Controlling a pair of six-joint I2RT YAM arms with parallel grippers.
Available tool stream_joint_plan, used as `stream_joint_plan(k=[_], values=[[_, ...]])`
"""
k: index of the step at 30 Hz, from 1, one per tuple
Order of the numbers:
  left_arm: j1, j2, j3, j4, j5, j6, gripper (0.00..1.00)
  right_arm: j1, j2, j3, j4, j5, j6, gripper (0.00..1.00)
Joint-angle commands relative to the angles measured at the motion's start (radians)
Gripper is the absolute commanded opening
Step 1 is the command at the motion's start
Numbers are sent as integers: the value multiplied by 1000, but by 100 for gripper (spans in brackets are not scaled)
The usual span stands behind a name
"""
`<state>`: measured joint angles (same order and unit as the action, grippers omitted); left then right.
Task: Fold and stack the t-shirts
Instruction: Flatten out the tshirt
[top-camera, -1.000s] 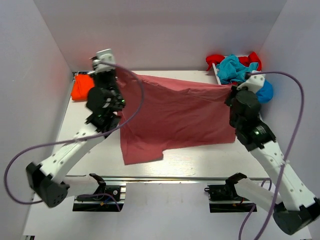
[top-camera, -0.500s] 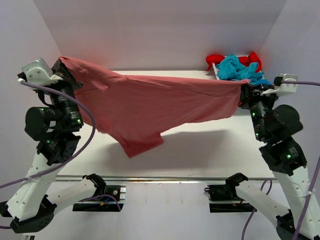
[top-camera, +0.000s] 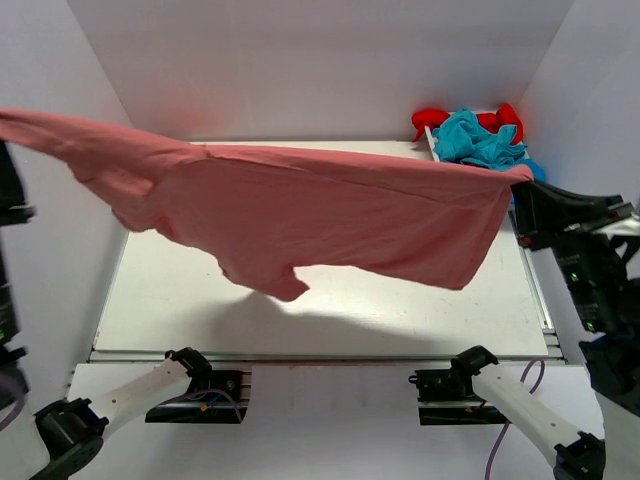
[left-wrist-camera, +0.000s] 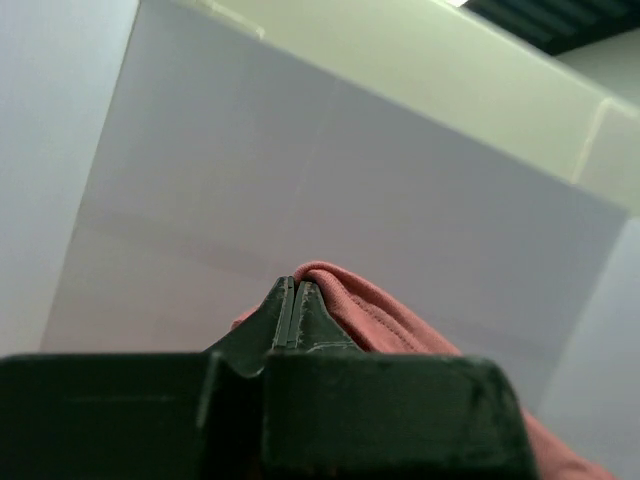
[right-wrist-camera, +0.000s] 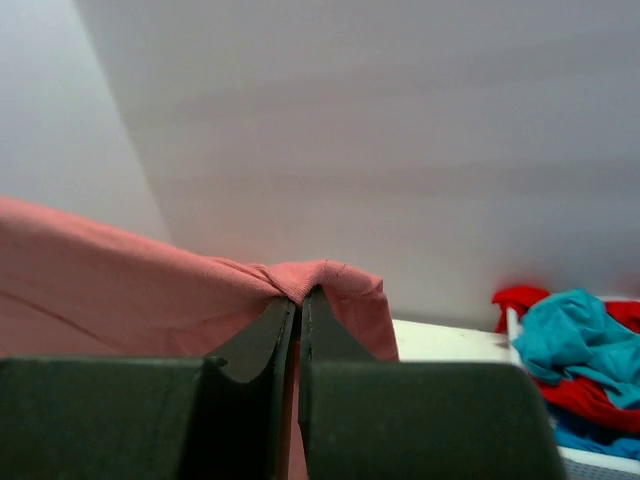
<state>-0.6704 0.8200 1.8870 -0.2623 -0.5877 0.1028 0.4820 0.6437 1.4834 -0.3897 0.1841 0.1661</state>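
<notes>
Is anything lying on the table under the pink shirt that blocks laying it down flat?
Nothing visible does. The pink shirt hangs stretched above bare table; the shirt pile sits aside at the far right corner. The cloth hides the table's far part.

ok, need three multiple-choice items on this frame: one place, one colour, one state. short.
1. Where is the pile of loose shirts?
A. far right corner of the table
B. near left edge
C. table centre

2. What colour is the held shirt?
A. teal
B. dusty pink-red
C. orange

3. How is the right gripper?
A. open, empty
B. shut on the held shirt
C. resting on the table

1 A: the red, teal and blue heap sits far right in the top view.
2 B: the spread cloth is pink-red in every view.
3 B: the right wrist view shows it closed, with cloth pinched at its tips.
</notes>
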Motion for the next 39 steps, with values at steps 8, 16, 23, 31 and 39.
stream_joint_plan(k=[8, 16, 23, 31, 39], values=[[6, 10, 138, -114, 167, -98, 0, -5, -85, 14, 26, -37, 32, 0], [6, 64, -52, -10, -5, -20, 0, -3, -46, -149, 104, 106, 50, 0], [3, 87, -460, 372, -198, 118, 0, -3, 69, -417, 253, 326, 88, 0], [43, 298, -758, 676, -362, 193, 0, -11, 371, -607, 409, 443, 141, 0], [184, 590, -756, 626, -337, 5, 0, -36, 741, -542, 466, 456, 118, 0]])
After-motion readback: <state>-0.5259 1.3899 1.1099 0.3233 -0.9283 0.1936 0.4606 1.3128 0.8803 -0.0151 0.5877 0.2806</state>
